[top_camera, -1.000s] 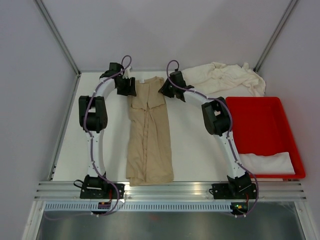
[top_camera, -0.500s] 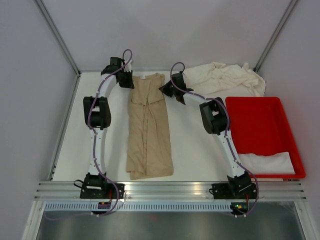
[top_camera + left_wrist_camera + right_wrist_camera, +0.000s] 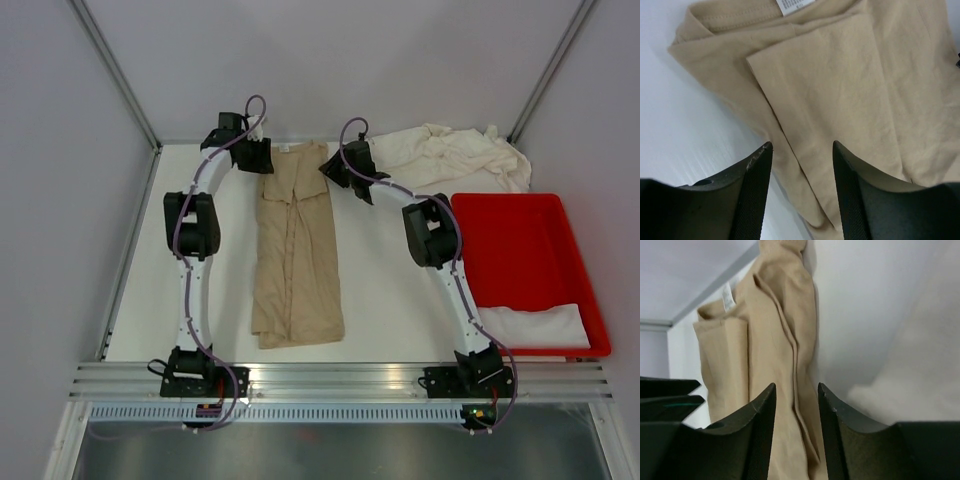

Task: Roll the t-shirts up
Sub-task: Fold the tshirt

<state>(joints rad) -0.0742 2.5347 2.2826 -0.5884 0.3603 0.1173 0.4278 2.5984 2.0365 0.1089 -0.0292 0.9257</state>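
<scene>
Surface, centre: tan t-shirt, folded into a long strip, now lying slightly higher in the frame than a second ago, its hem drawn away from the lower edge; judged straightened, rolling not begun. Upper right: cream t-shirts, heaped. Left end effector and right end effector: both released, poised at either side of the strip's collar end, holding nothing.

Open table between tan t-shirt and right arm; red tray, cream t-shirts crowd right.
</scene>
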